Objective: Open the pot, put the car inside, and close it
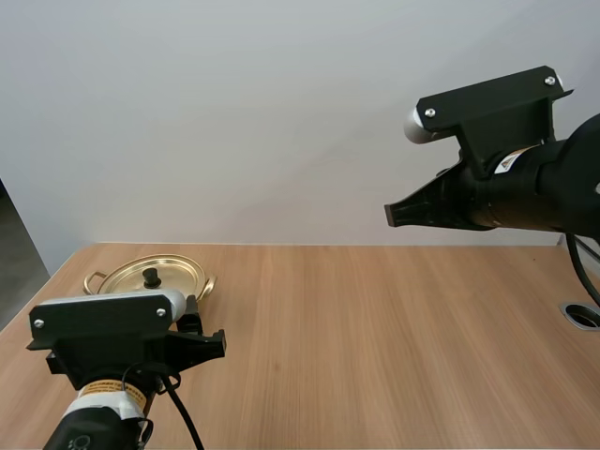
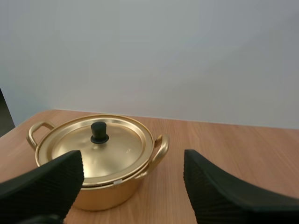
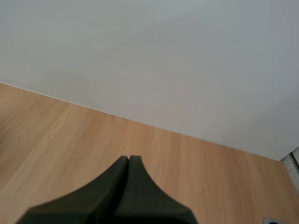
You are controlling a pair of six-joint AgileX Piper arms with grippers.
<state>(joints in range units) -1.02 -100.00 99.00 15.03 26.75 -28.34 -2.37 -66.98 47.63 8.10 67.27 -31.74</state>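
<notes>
A gold pot (image 1: pixel 150 278) (image 2: pixel 100 161) with two side handles stands at the far left of the wooden table, its lid (image 2: pixel 96 145) on, with a black knob (image 2: pixel 99 132) in the middle. My left gripper (image 1: pixel 202 339) (image 2: pixel 131 175) is open just in front of the pot, at about the lid's height, nothing between its fingers (image 2: pixel 51 179). My right gripper (image 1: pixel 392 214) (image 3: pixel 129 159) hangs high over the right half of the table, its fingers together as one dark wedge, holding nothing.
The bare wooden table (image 1: pixel 375 328) runs wide to the right of the pot. A round cable hole (image 1: pixel 583 315) sits at its right edge. A plain pale wall stands behind the table's far edge.
</notes>
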